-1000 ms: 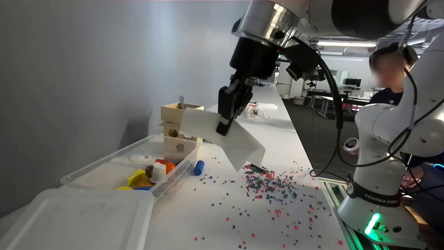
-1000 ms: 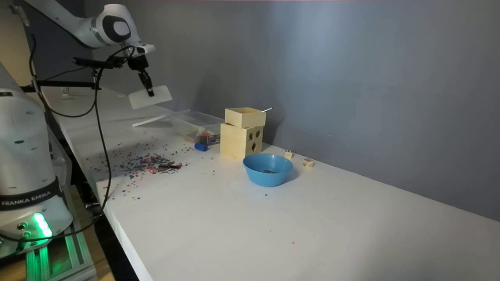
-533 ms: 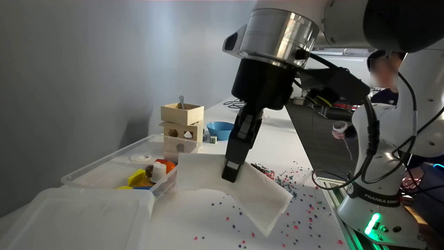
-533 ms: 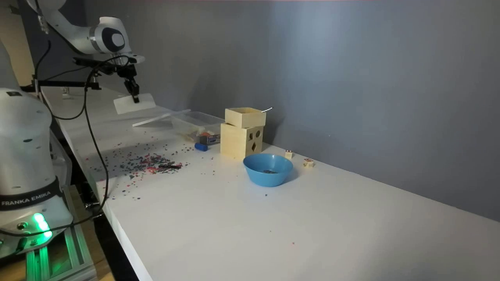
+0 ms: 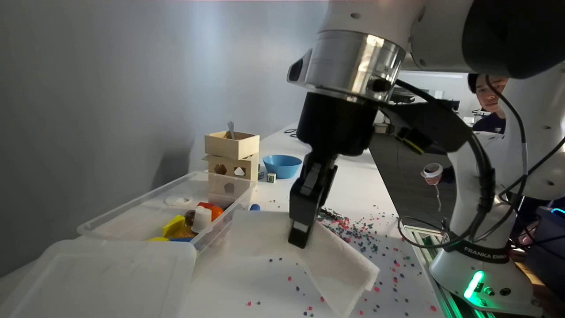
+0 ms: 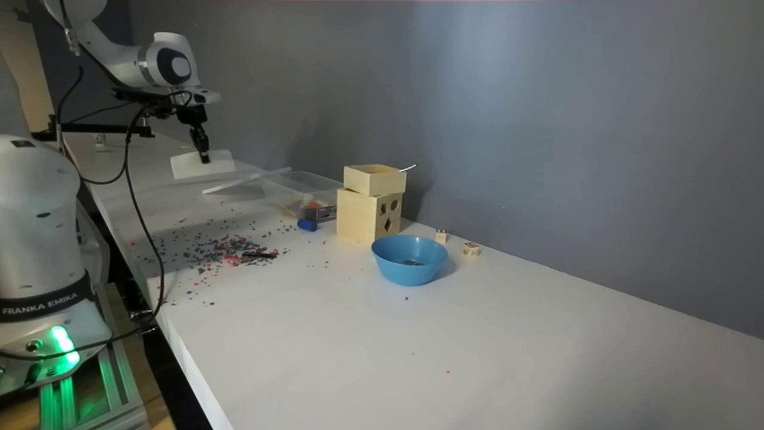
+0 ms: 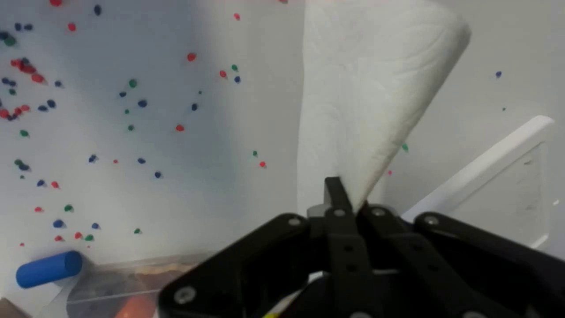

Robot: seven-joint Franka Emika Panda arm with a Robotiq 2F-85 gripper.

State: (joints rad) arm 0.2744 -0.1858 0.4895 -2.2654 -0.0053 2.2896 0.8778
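White paper [image 7: 375, 84] (creased) hangs from the hand [image 7: 354, 205].

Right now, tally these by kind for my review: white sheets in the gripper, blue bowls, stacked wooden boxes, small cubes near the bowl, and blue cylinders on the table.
White sheet, held by the gripper: 1
Blue bowl: 1
Wooden boxes: 2
Small cubes: 2
Blue cylinder: 1
Total: 7

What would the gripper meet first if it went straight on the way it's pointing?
Most likely the white tabletop: the gripper points down at it, shut on a white sheet whose hanging edge may touch first. Depth is hard to judge.
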